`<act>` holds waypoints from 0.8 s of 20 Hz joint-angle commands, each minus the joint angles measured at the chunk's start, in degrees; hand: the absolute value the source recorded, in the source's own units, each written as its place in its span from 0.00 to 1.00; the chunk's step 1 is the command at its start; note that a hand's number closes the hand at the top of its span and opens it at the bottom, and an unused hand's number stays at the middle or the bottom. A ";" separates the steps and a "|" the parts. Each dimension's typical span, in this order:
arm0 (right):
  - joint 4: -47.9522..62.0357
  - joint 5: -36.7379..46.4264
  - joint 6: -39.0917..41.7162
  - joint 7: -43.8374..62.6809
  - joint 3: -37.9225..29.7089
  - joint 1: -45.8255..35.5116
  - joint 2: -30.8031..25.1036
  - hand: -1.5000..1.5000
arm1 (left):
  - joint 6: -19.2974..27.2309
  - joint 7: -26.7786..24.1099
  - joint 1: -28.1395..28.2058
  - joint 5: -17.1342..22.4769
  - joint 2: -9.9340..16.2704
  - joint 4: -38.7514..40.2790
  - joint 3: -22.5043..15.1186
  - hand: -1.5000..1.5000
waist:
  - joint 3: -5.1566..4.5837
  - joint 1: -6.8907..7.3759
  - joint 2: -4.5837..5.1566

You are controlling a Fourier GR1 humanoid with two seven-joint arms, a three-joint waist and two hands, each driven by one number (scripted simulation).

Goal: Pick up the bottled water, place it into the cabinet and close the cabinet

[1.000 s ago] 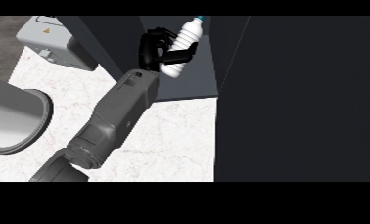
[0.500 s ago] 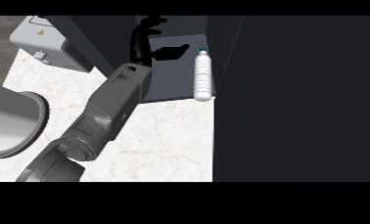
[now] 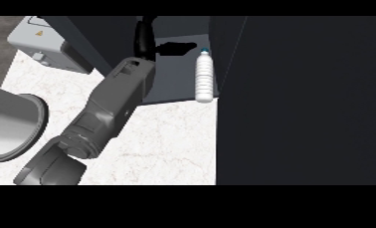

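Stands free in the cabinet (image 3: 176,80): bottled water (image 3: 205,76), just right of left hand (image 3: 150,43), fingers spread, holding nothing.

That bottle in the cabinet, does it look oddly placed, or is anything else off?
The bottle sits at the cabinet's right side, its base right at the front edge. The left hand is apart from it. Nothing looks spilled or damaged.
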 commanded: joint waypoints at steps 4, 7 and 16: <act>-1.16 -3.55 -0.19 2.31 -0.05 -0.75 0.40 0.00 | -9.26 -5.53 -1.21 3.62 -0.93 -4.99 4.38 0.00 | 0.02 2.22 -0.61; -2.37 -2.51 -0.04 2.40 1.34 -0.45 0.70 0.00 | -13.48 -7.84 -0.74 3.92 -0.34 -4.81 5.19 0.00 | 0.03 1.79 -0.66; -6.22 -2.71 -3.14 9.05 3.28 -1.80 1.97 0.00 | -15.68 -9.27 3.83 3.13 -3.06 -6.49 4.74 0.00 | 0.07 4.69 -1.70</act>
